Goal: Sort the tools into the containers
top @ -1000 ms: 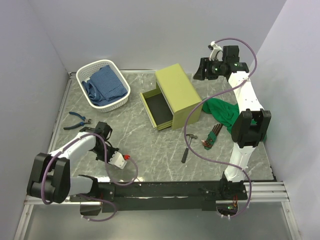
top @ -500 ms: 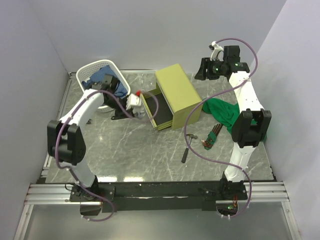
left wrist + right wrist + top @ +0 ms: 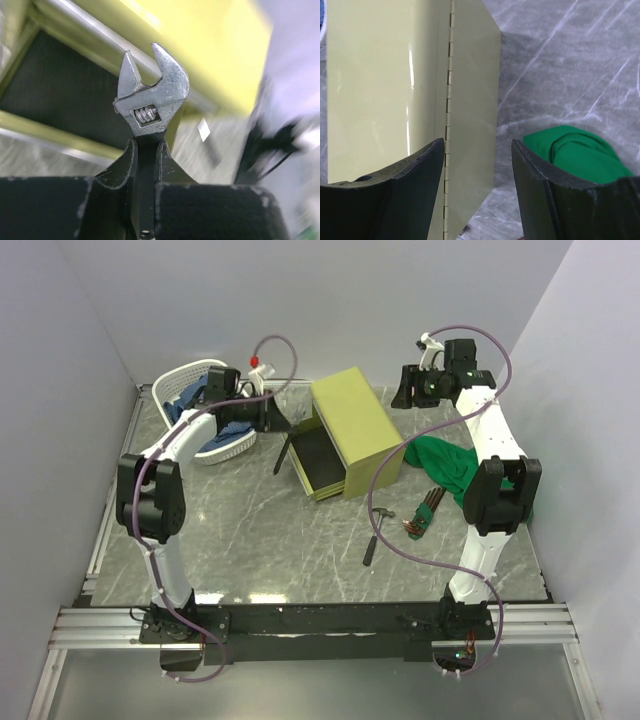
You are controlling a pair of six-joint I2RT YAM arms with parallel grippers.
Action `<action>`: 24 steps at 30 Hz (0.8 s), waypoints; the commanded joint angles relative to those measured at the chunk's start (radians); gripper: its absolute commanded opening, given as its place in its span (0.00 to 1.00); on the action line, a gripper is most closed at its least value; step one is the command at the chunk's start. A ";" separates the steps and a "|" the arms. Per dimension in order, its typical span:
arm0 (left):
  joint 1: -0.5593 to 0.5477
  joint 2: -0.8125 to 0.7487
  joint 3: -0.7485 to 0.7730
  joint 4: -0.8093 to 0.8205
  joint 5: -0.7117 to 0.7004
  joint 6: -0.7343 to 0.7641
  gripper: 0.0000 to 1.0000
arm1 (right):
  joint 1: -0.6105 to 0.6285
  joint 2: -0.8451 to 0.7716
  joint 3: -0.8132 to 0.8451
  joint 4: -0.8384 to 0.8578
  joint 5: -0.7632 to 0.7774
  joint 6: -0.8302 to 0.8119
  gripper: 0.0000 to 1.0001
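Big swing from the left arm: a second ago it was low at the near-left corner, now it's up between the basket [image 3: 178, 383] and the chest [image 3: 357, 420]! The left gripper [image 3: 146, 145] is clamped tight on the wrench [image 3: 150, 100], whose head pokes past the fingertips right by the open drawer [image 3: 60, 100] (a drop looks close). The right gripper [image 3: 477, 145] hangs spread and empty behind the chest. The hammer [image 3: 375, 535] and hex keys [image 3: 425, 512] wait on the table [image 3: 290, 540].

Even, bright light, soft shadows. Left wrist bkgd motion-blurred, wrench [image 3: 150, 95] sharp; glare streaks on chest [image 3: 380, 75].
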 commanded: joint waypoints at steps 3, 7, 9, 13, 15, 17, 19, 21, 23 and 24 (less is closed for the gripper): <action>0.030 0.093 0.033 0.459 0.032 -0.714 0.01 | -0.005 -0.068 -0.015 0.011 0.030 -0.022 0.64; 0.014 0.127 0.053 0.454 -0.086 -0.821 0.01 | -0.005 -0.080 -0.038 0.007 0.042 -0.040 0.64; -0.007 0.139 0.072 0.458 -0.108 -0.889 0.01 | -0.005 -0.085 -0.051 0.005 0.040 -0.042 0.64; -0.065 0.145 0.069 0.508 -0.157 -0.993 0.01 | -0.005 -0.085 -0.058 0.005 0.025 -0.036 0.64; -0.099 0.153 0.078 0.474 -0.201 -1.011 0.01 | -0.005 -0.074 -0.050 0.007 0.020 -0.033 0.64; -0.117 0.165 0.072 0.439 -0.249 -1.031 0.01 | -0.006 -0.062 -0.038 0.004 0.017 -0.033 0.64; -0.134 0.162 0.054 0.402 -0.281 -1.051 0.01 | -0.005 -0.057 -0.016 0.004 0.014 -0.030 0.64; -0.142 0.156 0.014 0.385 -0.313 -1.060 0.01 | -0.005 -0.056 -0.001 0.002 0.008 -0.027 0.64; -0.147 0.142 -0.029 0.392 -0.318 -1.077 0.01 | -0.006 -0.062 -0.005 0.004 0.004 -0.025 0.64; -0.148 0.128 -0.040 0.394 -0.330 -1.082 0.01 | -0.006 -0.065 -0.008 0.004 0.001 -0.025 0.64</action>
